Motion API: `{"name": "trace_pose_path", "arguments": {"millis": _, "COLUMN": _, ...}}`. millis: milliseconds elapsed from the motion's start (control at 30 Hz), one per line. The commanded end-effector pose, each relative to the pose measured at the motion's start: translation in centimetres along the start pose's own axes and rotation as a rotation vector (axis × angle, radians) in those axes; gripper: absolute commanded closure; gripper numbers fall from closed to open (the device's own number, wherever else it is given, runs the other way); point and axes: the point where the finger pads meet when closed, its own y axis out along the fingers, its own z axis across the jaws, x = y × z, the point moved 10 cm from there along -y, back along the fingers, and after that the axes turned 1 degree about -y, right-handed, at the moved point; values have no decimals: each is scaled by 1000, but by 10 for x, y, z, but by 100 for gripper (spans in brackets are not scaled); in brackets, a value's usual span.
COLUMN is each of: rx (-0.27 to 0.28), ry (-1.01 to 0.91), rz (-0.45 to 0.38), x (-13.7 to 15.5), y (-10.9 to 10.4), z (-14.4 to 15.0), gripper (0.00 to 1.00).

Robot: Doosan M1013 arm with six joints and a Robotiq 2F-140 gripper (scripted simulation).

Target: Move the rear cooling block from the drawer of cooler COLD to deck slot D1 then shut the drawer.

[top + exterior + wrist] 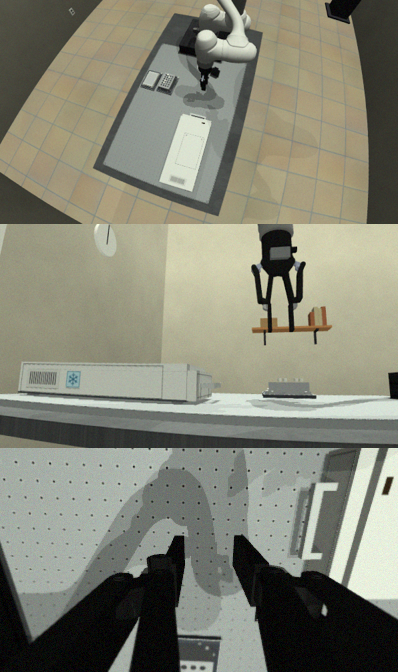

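The cooler COLD (173, 160) (117, 381) (372, 563) is a long white box. Its drawer looks shut, and its handle (197, 116) (217, 385) (311, 520) sticks out from the front. The small lamp window (203, 123) (387, 486) on top looks dark. A grey block (167, 81) (288, 388) with several pale tube tops sits level on the dark-rimmed deck slot D1 (163, 91) (288, 396); part shows low in the wrist view. The front block is hidden inside COLD. My gripper (203, 89) (280, 330) (208, 550) is partly open and empty, high above the table beyond the handle.
Deck slot D2 (145, 87), with a pale flat middle, lies beyond D1. The robot's black base (187, 43) stands at the table's back. A wall shelf (300, 329) is far behind. The arm's shadow falls on the perforated table top (75, 483).
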Motion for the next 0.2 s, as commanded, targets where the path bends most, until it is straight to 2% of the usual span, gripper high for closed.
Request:
{"name": "trace_pose_path", "arguments": {"millis": 0, "rx": 1, "ry": 0, "rz": 1, "x": 0, "y": -1, "z": 0, "gripper": 65}}
{"name": "trace_pose_path", "arguments": {"millis": 167, "rx": 1, "ry": 0, "rz": 1, "x": 0, "y": -1, "z": 0, "gripper": 65}}
